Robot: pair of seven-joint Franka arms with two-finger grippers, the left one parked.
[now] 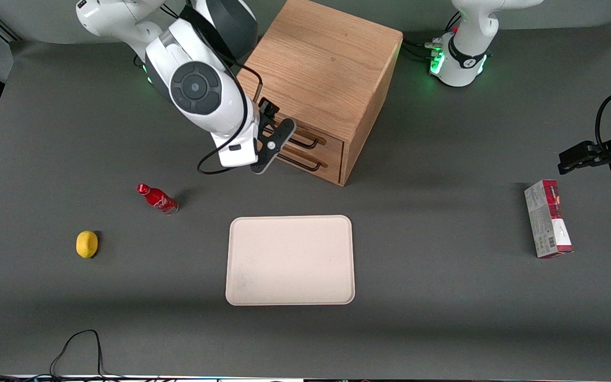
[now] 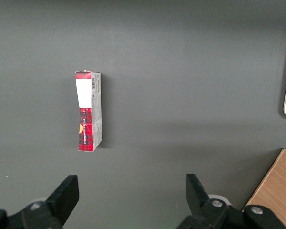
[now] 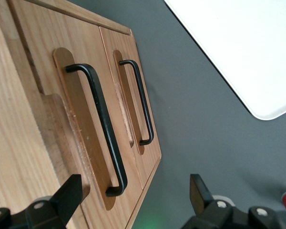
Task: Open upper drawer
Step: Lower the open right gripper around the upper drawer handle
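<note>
The wooden cabinet (image 1: 326, 58) stands at the back of the table, its two drawers facing the front camera at an angle. The upper drawer (image 1: 332, 142) looks shut, flush with the lower one (image 1: 332, 164). Its long black handle (image 1: 308, 141) also shows in the right wrist view (image 3: 101, 129), on the upper drawer's face (image 3: 43, 52). My right gripper (image 1: 271, 132) hovers just in front of the drawer fronts, at the working arm's end of the handles. It is open and empty (image 3: 133, 191), with the end of the upper handle beyond its fingertips and not touched. The lower handle (image 3: 142, 105) lies beside it.
A cream tray (image 1: 289, 260) lies nearer the front camera than the cabinet. A red bottle (image 1: 157, 199) and a lemon (image 1: 87, 244) lie toward the working arm's end. A red and grey box (image 1: 548, 218) lies toward the parked arm's end.
</note>
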